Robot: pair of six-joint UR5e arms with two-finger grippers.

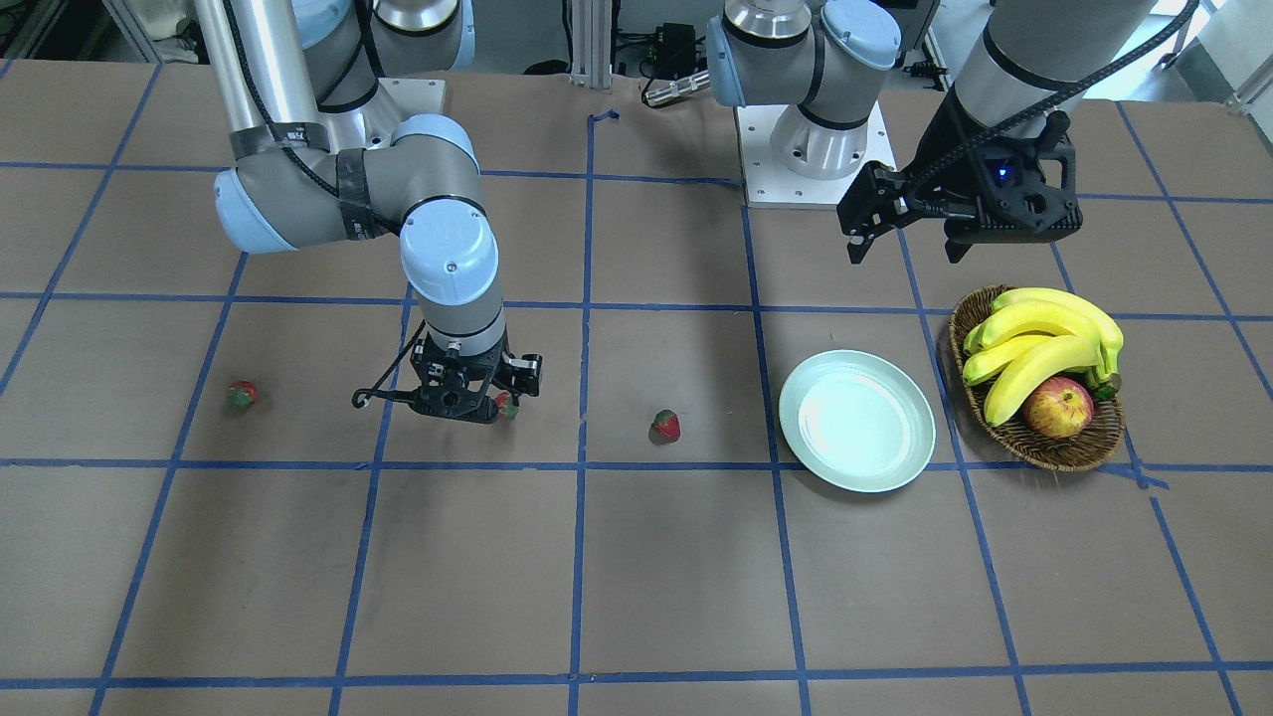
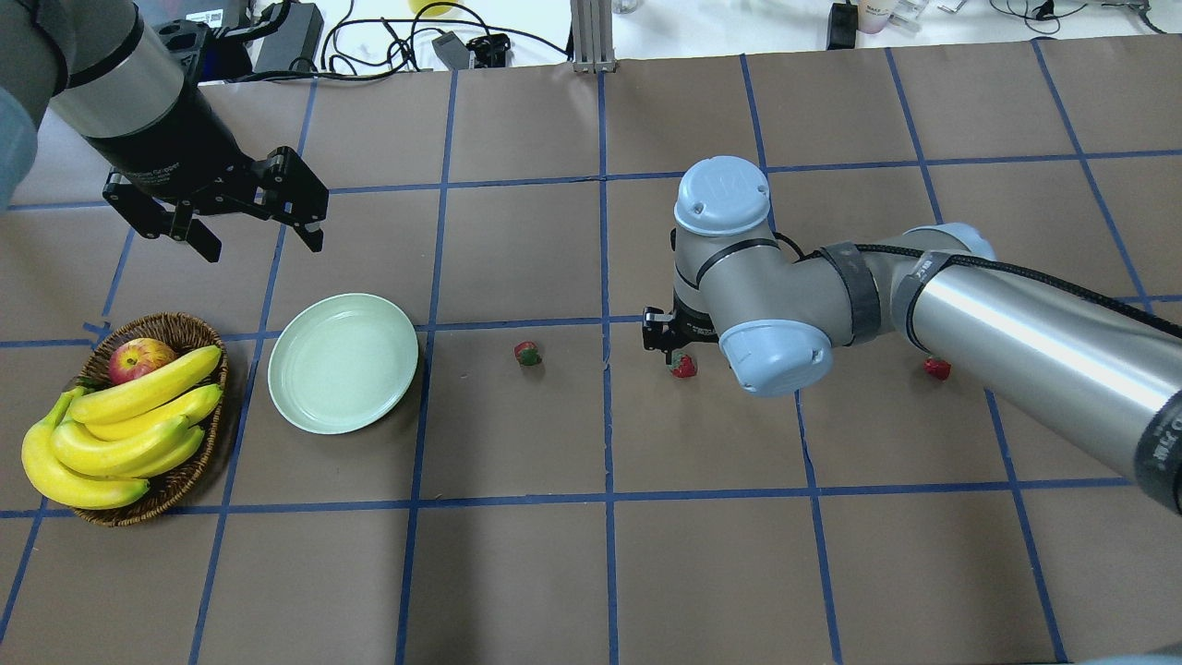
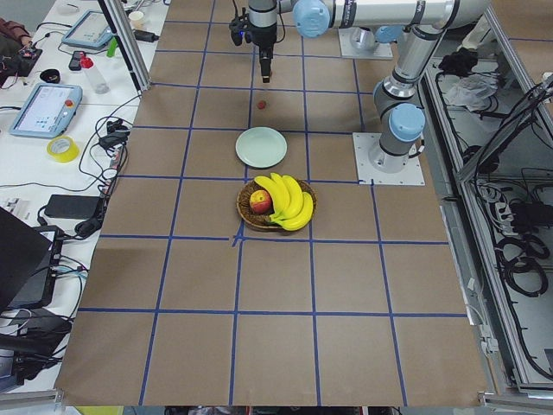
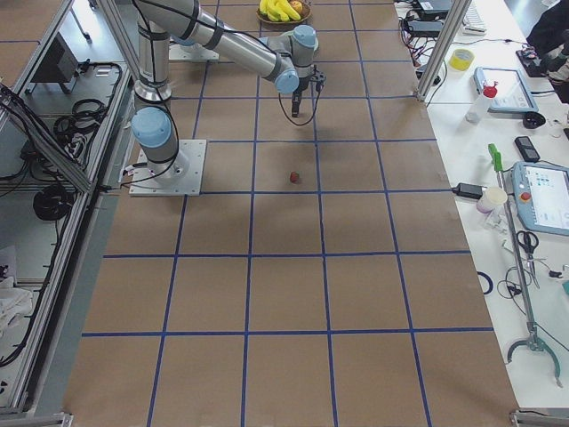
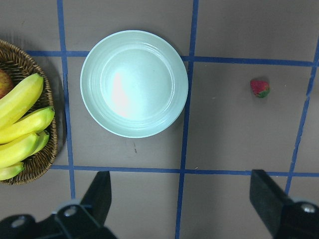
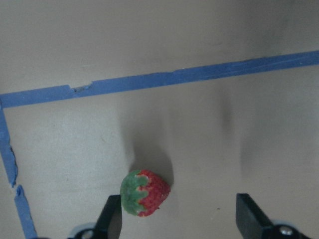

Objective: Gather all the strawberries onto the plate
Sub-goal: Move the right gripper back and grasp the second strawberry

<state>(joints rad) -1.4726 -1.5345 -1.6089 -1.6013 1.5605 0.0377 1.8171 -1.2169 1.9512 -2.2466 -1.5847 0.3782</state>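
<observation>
Three strawberries lie on the brown table. One [image 1: 665, 426] is nearest the plate [image 1: 856, 420], one [image 1: 507, 404] is at my right gripper, and one [image 1: 242, 395] lies far off on the other side. The pale mint plate is empty. My right gripper [image 6: 179, 224] is open and low over the table. The middle strawberry [image 6: 144, 193] lies between its fingers, close to the left finger [image 6: 112, 219] in the right wrist view. My left gripper [image 2: 261, 242] is open and empty, raised behind the plate [image 5: 134, 83].
A wicker basket [image 1: 1034, 449] with bananas [image 1: 1044, 338] and a red-yellow apple [image 1: 1058, 408] stands beside the plate, on the side away from the strawberries. Blue tape lines grid the table. The arm bases and cables are at the robot's side.
</observation>
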